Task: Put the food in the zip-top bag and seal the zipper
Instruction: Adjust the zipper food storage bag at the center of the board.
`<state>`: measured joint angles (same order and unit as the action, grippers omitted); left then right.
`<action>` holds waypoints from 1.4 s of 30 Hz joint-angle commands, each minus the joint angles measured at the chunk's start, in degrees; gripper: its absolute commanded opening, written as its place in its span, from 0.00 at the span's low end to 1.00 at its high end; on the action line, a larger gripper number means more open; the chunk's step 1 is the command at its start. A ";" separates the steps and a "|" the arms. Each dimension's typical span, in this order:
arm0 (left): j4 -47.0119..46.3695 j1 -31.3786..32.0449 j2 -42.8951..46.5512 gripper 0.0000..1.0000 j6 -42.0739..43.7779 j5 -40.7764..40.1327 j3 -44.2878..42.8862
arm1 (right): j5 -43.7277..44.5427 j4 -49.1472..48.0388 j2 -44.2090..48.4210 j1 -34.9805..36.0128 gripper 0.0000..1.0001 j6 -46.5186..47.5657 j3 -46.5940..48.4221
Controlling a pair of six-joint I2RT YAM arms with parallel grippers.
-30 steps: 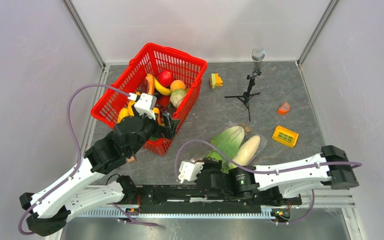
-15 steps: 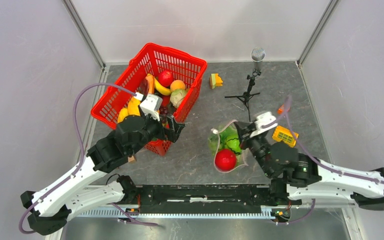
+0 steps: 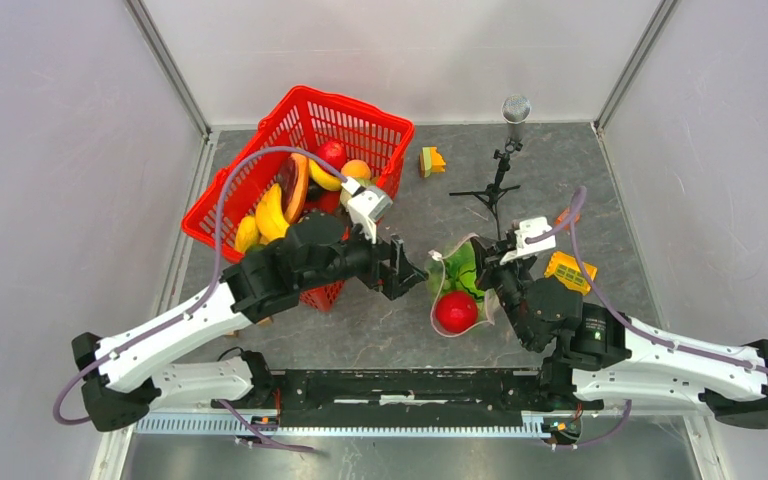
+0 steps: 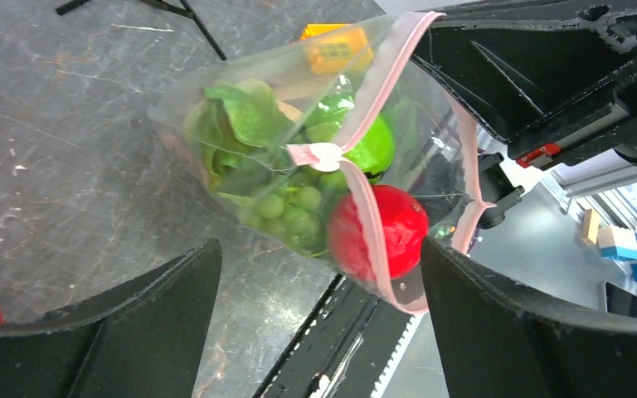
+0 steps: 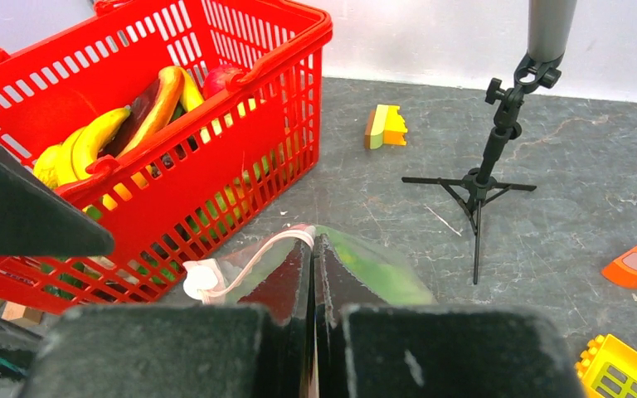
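The zip-top bag [image 3: 457, 285] is held up off the table, its mouth open toward the front. Inside are green lettuce [image 4: 245, 124], green grapes [image 4: 294, 211], a lime-green fruit [image 4: 373, 149] and a round red fruit [image 3: 454, 312]. The pink zipper [image 4: 379, 240] runs round the mouth, with a white slider [image 4: 325, 155] on it. My right gripper [image 5: 313, 249] is shut on the bag's edge at the right side [image 3: 490, 280]. My left gripper [image 3: 410, 272] is open and empty just left of the bag; its fingers [image 4: 133, 307] frame the bag's mouth. The cream-white vegetable is not in view.
The red mesh basket [image 3: 260, 180] stands back left with bananas [image 3: 272, 210] and other toy food in it. A microphone tripod [image 3: 500, 185] stands behind the bag. A yellow block [image 3: 570, 270], an orange piece [image 3: 567, 215] and a yellow-orange block [image 3: 431, 160] lie on the table.
My left gripper has swung from the basket rightward to beside the bag. The bag, held lower a second ago, is now held up by my right gripper with the red fruit inside.
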<state>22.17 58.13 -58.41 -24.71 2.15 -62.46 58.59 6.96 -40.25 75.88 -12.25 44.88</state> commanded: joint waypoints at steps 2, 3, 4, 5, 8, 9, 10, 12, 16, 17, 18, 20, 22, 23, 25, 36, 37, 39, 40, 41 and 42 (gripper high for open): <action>-3.50 3.67 -3.15 0.91 -7.80 -1.52 -2.43 | 1.09 -5.80 0.16 -0.79 0.00 -0.75 1.00; -3.75 4.76 -3.55 0.91 -9.32 -4.89 -1.97 | 1.09 -5.90 -0.04 -0.84 0.00 -0.84 1.06; -4.61 5.89 -3.94 0.91 -10.94 -7.57 -1.23 | 0.99 -5.97 -0.19 -0.90 0.00 -1.05 1.08; -5.80 6.69 -4.37 0.91 -12.46 -8.51 -0.59 | 0.99 -6.08 -0.29 -0.91 0.00 -1.30 1.01; -6.20 8.40 -6.87 0.91 -13.25 -10.42 -1.40 | 1.20 -6.52 -0.87 -1.05 0.00 -1.56 0.69; -4.77 9.14 -7.75 0.90 -12.52 -12.45 -2.25 | 1.17 -6.52 -0.98 -1.08 0.00 -1.71 0.74; -3.30 9.72 -8.77 0.90 -11.95 -14.54 -2.98 | 1.18 -6.52 -1.08 -1.10 0.00 -1.85 0.81; -1.96 10.89 -10.19 0.87 -11.16 -18.21 -3.08 | 0.98 -6.52 -1.15 -1.17 0.00 -2.07 0.99; -1.40 12.46 -12.19 0.78 -11.37 -21.62 -2.02 | 1.24 -6.52 -1.31 -1.34 0.00 -1.82 1.25; -1.41 12.98 -12.37 0.75 -11.46 -22.54 -1.85 | 1.27 -6.52 -1.40 -1.41 0.00 -1.69 1.34; -1.45 13.31 -12.50 0.73 -11.42 -23.33 -1.66 | 1.26 -6.52 -1.47 -1.45 0.00 -1.67 1.48; -1.43 13.76 -12.81 0.65 -11.01 -24.07 -1.62 | 1.38 -6.56 -1.49 -1.52 0.00 -1.59 1.50; -1.42 13.99 -12.81 0.54 -10.89 -24.43 -1.40 | 1.49 -6.52 -1.42 -1.61 0.00 -1.50 1.44; -1.43 14.11 -12.81 0.47 -10.77 -24.52 -1.23 | 1.53 -6.52 -1.48 -1.61 0.00 -1.49 1.35; -1.52 14.12 -13.14 0.39 -10.17 -24.51 -1.18 | 1.16 -6.52 -1.29 -1.61 0.00 -1.51 1.11; -1.27 14.30 -14.63 0.27 -8.84 -26.67 -0.44 | 0.37 -6.52 -0.50 -1.70 0.00 -2.50 0.58; -1.17 14.30 -14.35 0.20 -8.65 -27.39 -0.32 | 0.31 -6.52 -0.30 -1.69 0.00 -2.57 0.47; -1.09 14.30 -13.78 0.07 -7.73 -29.38 -0.30 | -0.24 -6.52 0.13 -1.70 0.00 -2.76 -0.11; -1.09 14.30 -13.51 0.03 -7.16 -30.14 -0.45 | -1.03 -6.57 0.41 -1.70 0.00 -2.59 -0.44; -1.31 14.29 -13.30 0.02 -6.16 -30.61 -0.66 | -2.95 -6.52 0.77 -1.70 0.01 -1.98 -0.70; -1.66 14.30 -13.12 0.02 -5.06 -30.78 -1.01 | -5.41 -8.28 1.21 -1.70 0.03 -1.21 -1.11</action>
<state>21.34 72.14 -73.23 -33.74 -23.97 -63.16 57.87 4.64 -41.23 74.46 -13.87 44.21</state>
